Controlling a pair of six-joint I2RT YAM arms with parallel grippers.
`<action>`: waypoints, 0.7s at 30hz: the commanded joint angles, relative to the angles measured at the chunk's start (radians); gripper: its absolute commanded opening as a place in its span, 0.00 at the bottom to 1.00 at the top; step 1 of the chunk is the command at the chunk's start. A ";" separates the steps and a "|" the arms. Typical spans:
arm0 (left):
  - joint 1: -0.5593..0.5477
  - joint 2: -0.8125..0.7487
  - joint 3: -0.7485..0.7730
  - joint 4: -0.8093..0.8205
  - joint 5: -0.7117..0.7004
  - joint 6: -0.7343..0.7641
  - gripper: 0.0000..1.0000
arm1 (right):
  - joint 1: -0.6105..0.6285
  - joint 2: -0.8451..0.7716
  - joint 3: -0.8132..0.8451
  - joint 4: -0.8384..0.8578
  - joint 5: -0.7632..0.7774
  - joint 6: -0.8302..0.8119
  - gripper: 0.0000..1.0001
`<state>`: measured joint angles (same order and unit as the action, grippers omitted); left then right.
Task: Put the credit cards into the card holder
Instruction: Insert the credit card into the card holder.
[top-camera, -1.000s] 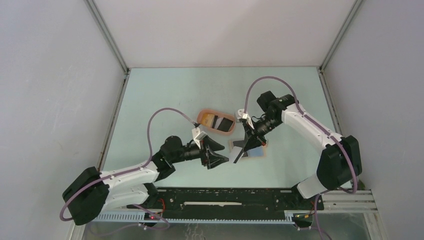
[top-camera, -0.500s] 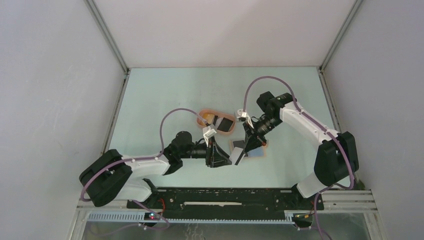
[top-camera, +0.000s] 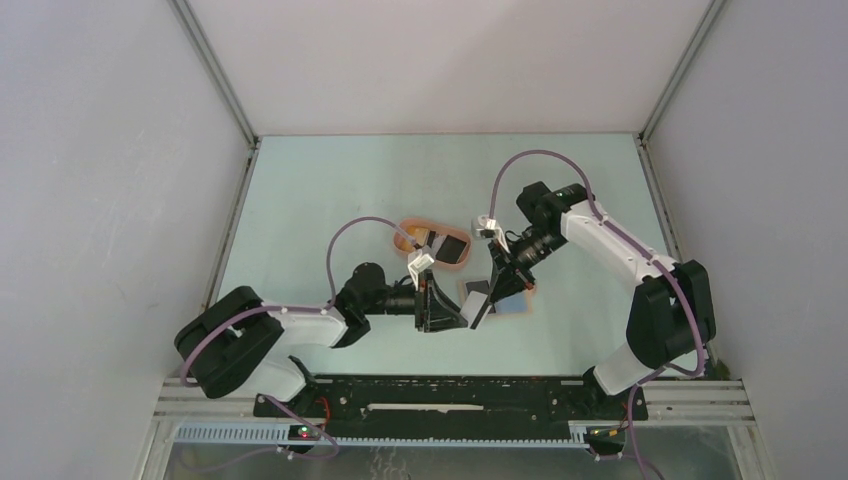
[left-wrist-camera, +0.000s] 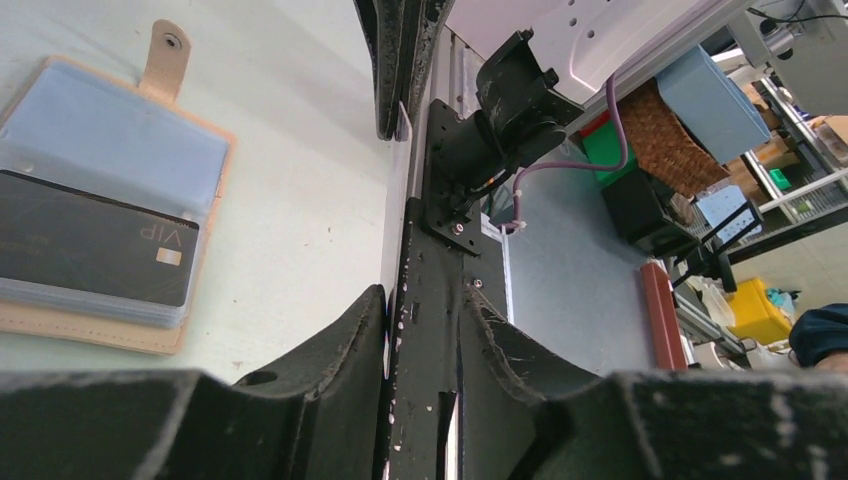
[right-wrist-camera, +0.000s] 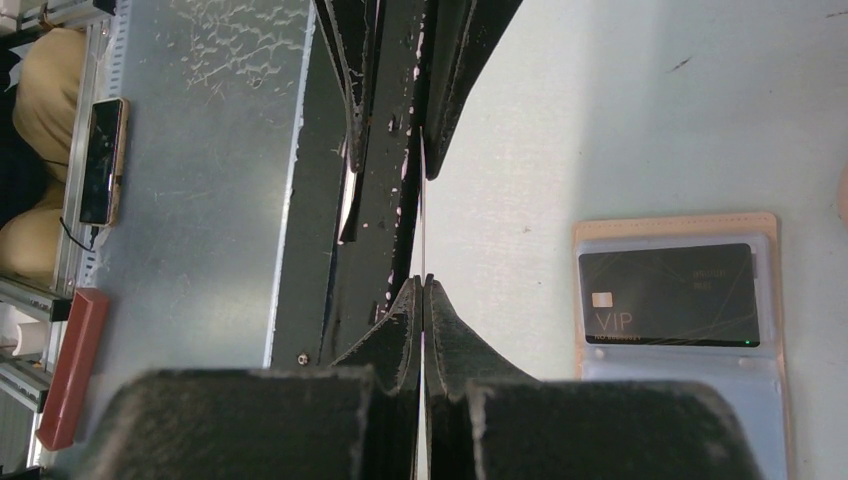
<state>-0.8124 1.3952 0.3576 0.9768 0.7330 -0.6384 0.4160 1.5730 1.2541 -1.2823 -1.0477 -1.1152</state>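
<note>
My right gripper (right-wrist-camera: 422, 287) pinches a thin pale plastic credit card (right-wrist-camera: 423, 215) on edge for my left gripper (left-wrist-camera: 422, 297) to take; whether that one grips yet, I cannot tell. The open tan card holder (left-wrist-camera: 110, 150) lies near.

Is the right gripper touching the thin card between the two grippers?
Touching. The right wrist view shows the right gripper pinched shut on the card, seen edge-on, with no gap on either side.

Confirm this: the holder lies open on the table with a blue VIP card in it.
Wrong in one respect: the VIP card in the open holder is black, not blue. The right wrist view shows it.
</note>
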 joint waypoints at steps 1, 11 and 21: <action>0.005 0.031 0.024 0.111 0.026 -0.046 0.37 | -0.012 0.002 0.040 -0.018 -0.037 0.006 0.00; 0.007 0.083 0.020 0.178 0.026 -0.077 0.03 | -0.022 0.008 0.042 -0.022 -0.039 0.011 0.00; 0.006 0.063 -0.060 0.197 -0.081 -0.119 0.00 | -0.063 -0.042 0.042 -0.006 -0.004 0.043 0.56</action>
<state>-0.8089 1.4830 0.3485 1.1240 0.7136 -0.7246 0.3855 1.5761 1.2564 -1.2972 -1.0557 -1.0870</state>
